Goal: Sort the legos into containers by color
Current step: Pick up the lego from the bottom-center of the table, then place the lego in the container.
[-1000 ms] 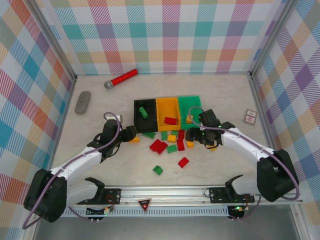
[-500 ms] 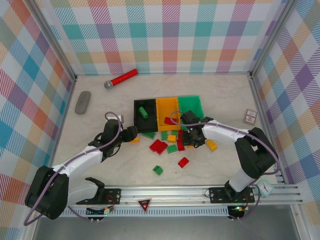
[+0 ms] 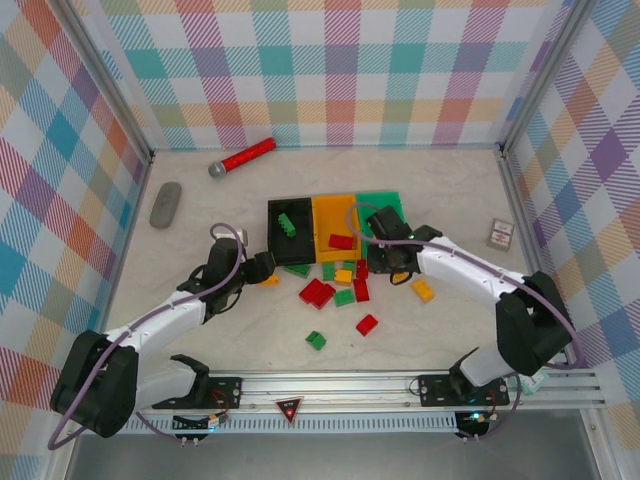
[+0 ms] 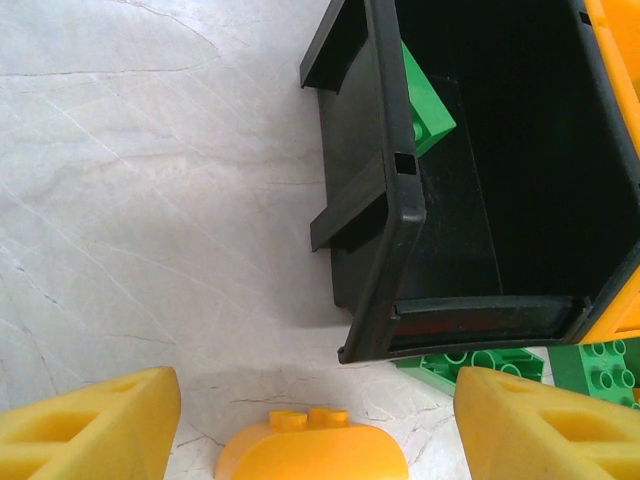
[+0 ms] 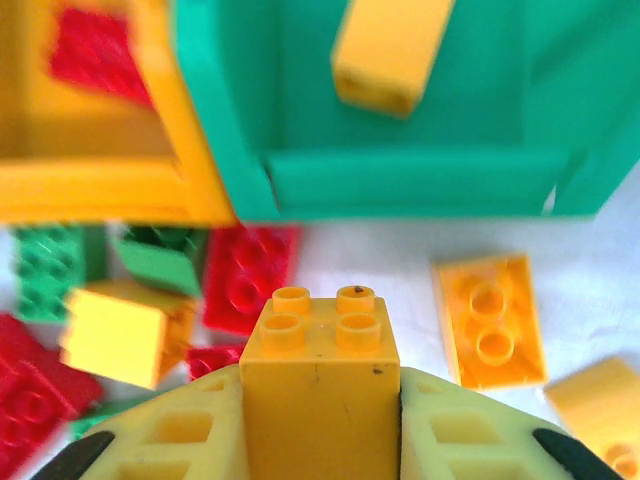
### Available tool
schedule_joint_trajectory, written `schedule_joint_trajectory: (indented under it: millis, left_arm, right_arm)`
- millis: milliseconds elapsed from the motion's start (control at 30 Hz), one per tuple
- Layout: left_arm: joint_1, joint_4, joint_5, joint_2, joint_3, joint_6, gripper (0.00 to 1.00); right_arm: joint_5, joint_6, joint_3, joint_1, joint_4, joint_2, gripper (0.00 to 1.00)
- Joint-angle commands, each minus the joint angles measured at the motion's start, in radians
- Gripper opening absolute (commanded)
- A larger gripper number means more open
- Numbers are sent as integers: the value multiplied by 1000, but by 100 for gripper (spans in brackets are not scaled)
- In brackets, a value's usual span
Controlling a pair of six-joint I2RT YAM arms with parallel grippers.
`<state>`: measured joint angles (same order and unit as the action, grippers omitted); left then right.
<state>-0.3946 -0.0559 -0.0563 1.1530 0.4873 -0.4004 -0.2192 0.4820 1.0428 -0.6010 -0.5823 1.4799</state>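
The black bin (image 3: 271, 232), orange bin (image 3: 329, 214) and green bin (image 3: 380, 204) stand in a row at mid-table. Loose legos lie in front of them, among them a red one (image 3: 317, 293), a green one (image 3: 316, 340) and a yellow one (image 3: 423, 290). My right gripper (image 3: 385, 256) is shut on a yellow brick (image 5: 320, 345), studs up, just short of the green bin's front wall (image 5: 400, 180). That bin holds a yellow brick (image 5: 390, 50). My left gripper (image 4: 315, 412) stands open over a rounded orange brick (image 4: 312, 452), beside the black bin's corner (image 4: 395, 200).
A red-handled microphone (image 3: 242, 158) lies at the back, with a grey remote (image 3: 166, 204) at the left. A small card (image 3: 501, 233) sits near the right wall. The black bin holds a green brick (image 4: 427, 112), the orange bin a red one (image 3: 342, 241).
My right gripper has shut on the yellow brick at the pile and moved up toward the green bin's front. The left arm has not moved.
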Motion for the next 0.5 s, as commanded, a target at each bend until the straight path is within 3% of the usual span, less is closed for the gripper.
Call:
schedule_joint_trajectory:
  millis: [0, 333, 367, 467]
  left_arm:
    - [14, -11, 20, 6, 26, -1, 72]
    - [14, -5, 26, 20, 35, -1, 73]
    - [14, -2, 25, 22, 37, 1, 73]
    - [14, 1, 24, 23, 39, 2, 73]
  right_arm:
    - [-27, -59, 77, 46, 18, 13, 31]
    - [3, -132, 306, 164, 37, 241, 35]
    - [1, -134, 327, 167, 30, 260, 37]
    - [-4, -131, 364, 166, 15, 291, 55]
